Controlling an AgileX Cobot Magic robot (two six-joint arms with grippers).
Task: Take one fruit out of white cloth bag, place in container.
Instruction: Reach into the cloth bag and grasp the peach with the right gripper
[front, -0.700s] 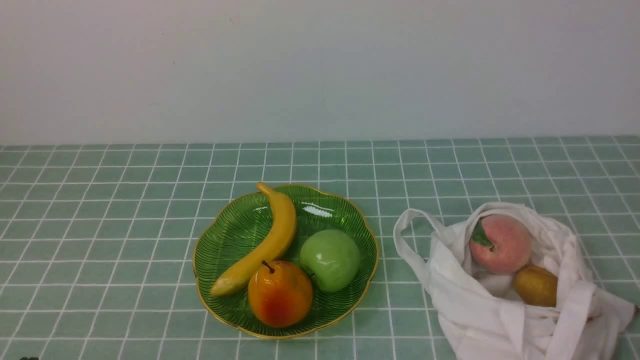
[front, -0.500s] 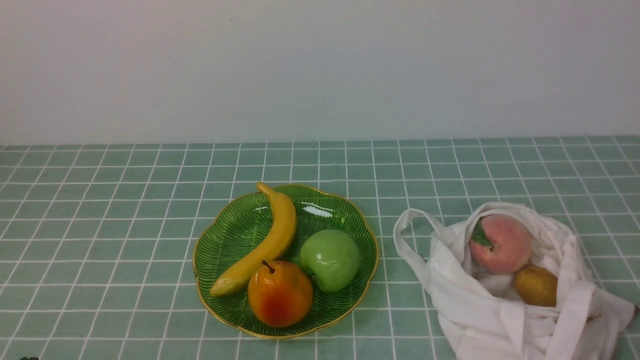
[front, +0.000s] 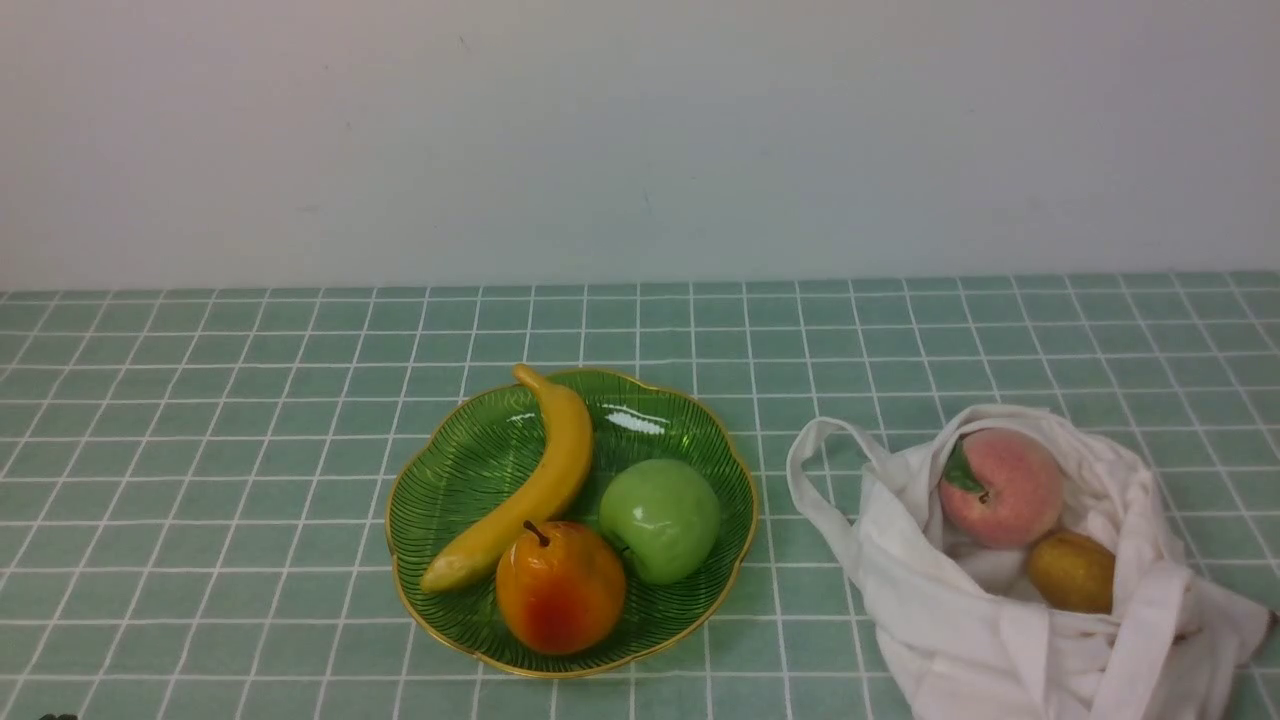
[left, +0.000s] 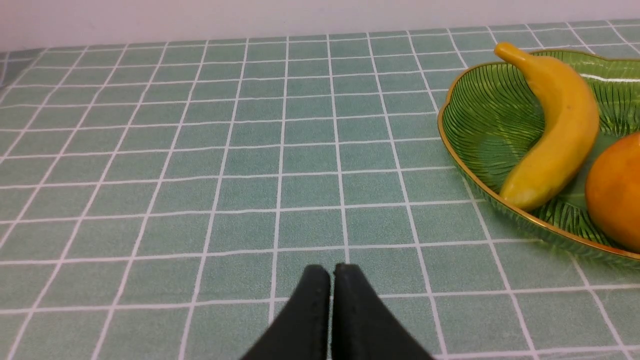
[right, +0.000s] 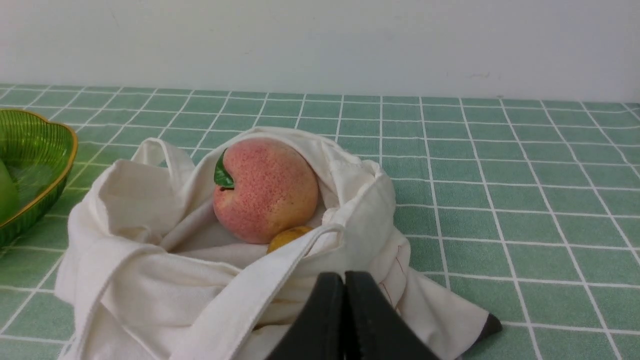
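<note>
The left hand (left: 331, 271) is being held closed, with its two black fingers (left: 307, 315) being pressed flat against each other so that only a thin seam is showing between them, and nothing is being gripped. The right hand (right: 344, 278) is likewise being held shut and empty, its tapered black fingers (right: 365, 320) being pressed together tip to tip. Both hands are being pointed forward.

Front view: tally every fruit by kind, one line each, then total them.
banana: 1
green apple: 1
orange-red pear: 1
peach: 1
brownish-yellow oval fruit: 1
Total: 5, with 3 on the green plate and 2 in the white bag.
</note>
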